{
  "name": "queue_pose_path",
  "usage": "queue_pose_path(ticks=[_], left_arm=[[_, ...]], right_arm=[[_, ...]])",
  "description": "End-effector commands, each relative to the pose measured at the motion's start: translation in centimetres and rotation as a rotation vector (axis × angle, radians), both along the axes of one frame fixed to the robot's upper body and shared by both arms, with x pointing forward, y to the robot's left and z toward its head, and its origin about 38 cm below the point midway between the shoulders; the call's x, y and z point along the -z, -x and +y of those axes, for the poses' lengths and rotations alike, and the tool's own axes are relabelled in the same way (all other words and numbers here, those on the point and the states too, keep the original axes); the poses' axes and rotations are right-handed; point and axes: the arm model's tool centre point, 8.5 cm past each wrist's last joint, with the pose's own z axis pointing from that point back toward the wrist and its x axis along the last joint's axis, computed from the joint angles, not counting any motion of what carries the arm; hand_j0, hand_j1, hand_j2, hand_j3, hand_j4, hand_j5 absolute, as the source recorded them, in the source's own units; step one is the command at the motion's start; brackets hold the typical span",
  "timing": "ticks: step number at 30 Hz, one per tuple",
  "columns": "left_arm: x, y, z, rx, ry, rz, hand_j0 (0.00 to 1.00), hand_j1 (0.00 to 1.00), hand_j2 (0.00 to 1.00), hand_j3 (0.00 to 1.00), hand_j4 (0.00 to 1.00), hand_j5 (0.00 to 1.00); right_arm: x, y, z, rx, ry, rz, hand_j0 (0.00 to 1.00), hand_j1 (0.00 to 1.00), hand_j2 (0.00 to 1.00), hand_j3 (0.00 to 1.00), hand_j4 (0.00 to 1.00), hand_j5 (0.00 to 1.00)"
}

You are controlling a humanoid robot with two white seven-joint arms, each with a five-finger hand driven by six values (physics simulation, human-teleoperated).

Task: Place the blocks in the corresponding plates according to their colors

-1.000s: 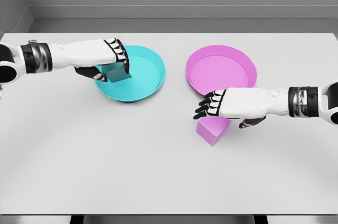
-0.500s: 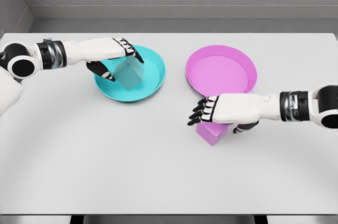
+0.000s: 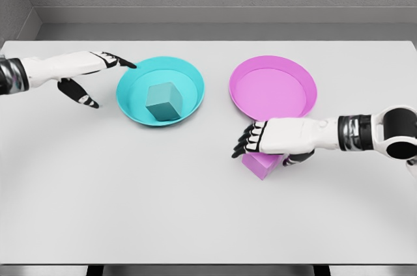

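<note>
The left hand [image 3: 88,74] floats at 9 o'clock from the teal plate [image 3: 189,74], fingers spread wide and holding nothing. The teal block [image 3: 163,101] sits inside that plate. The right hand [image 3: 270,139] lies flat over the pink block [image 3: 259,164], fingers curled down on it, at 6 o'clock from the pink plate [image 3: 306,84].

Two plates sit side by side on a table [image 3: 195,211], toward its far half. The left plate [image 3: 133,110] holds a block [image 3: 163,101] in its middle. The right plate [image 3: 306,84] stands apart from the left plate. Just in front of the right plate's near rim, on the table, lies a second block [image 3: 259,166], with the right hand [image 3: 264,139] over it. The left hand [image 3: 91,77] is just left of the left plate.
</note>
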Motion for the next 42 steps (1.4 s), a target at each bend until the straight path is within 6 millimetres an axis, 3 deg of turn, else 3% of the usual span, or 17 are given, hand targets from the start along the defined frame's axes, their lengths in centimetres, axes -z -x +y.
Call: queue_pose_path(ticks=[1, 3, 5, 7, 8, 11, 13, 30, 42], left_arm=[[-1.1, 0.7, 2.4, -0.034, -0.009, -0.005, 1.0, 1.0, 1.0, 1.0, 1.0, 1.0], [-1.4, 1.5, 1.7, 0.001, -0.012, -0.013, 1.0, 1.0, 1.0, 1.0, 1.0, 1.0], [0.1, 2.2, 2.0, -0.004, -0.001, 0.024, 1.0, 1.0, 1.0, 1.0, 1.0, 1.0], [-0.3, 2.3, 2.4, -0.014, 0.042, 0.032, 1.0, 1.0, 1.0, 1.0, 1.0, 1.0], [-0.5, 2.7, 3.7, -0.037, 0.035, 0.038, 1.0, 1.0, 1.0, 1.0, 1.0, 1.0], [-0.9, 3.3, 3.5, -0.018, 0.04, 0.032, 1.0, 1.0, 1.0, 1.0, 1.0, 1.0], [0.0, 3.9, 4.0, -0.025, 0.028, 0.055, 1.0, 1.0, 1.0, 1.0, 1.0, 1.0], [-0.4, 4.2, 2.9, 0.011, 0.031, 0.044, 1.0, 1.0, 1.0, 1.0, 1.0, 1.0], [-0.4, 4.2, 3.0, 0.009, 0.029, 0.044, 1.0, 1.0, 1.0, 1.0, 1.0, 1.0]], right_arm=[[0.3, 0.0, 0.0, 0.004, 0.001, 0.012, 0.93, 0.93, 0.93, 0.93, 0.93, 0.93], [0.5, -0.1, -0.1, 0.011, 0.002, 0.017, 0.91, 0.91, 0.91, 0.91, 0.91, 0.91], [0.6, -0.3, -0.3, 0.019, 0.003, 0.018, 0.89, 0.89, 0.89, 0.89, 0.89, 0.89], [0.8, -0.4, -0.3, 0.023, 0.003, 0.023, 0.89, 0.89, 0.89, 0.89, 0.89, 0.89], [1.0, -0.6, -0.2, 0.028, -0.001, 0.029, 0.89, 0.89, 0.89, 0.89, 0.89, 0.89], [1.2, -0.8, 0.0, 0.031, -0.005, 0.033, 0.87, 0.87, 0.87, 0.87, 0.87, 0.87], [1.3, -0.9, 0.2, 0.032, -0.015, 0.035, 0.71, 0.71, 0.71, 0.71, 0.71, 0.71], [1.3, -1.4, -0.3, 0.057, -0.022, 0.04, 0.65, 0.65, 0.65, 0.65, 0.65, 0.65], [-1.4, -2.9, -1.6, 0.118, -0.104, 0.006, 0.65, 0.65, 0.65, 0.65, 0.65, 0.65]])
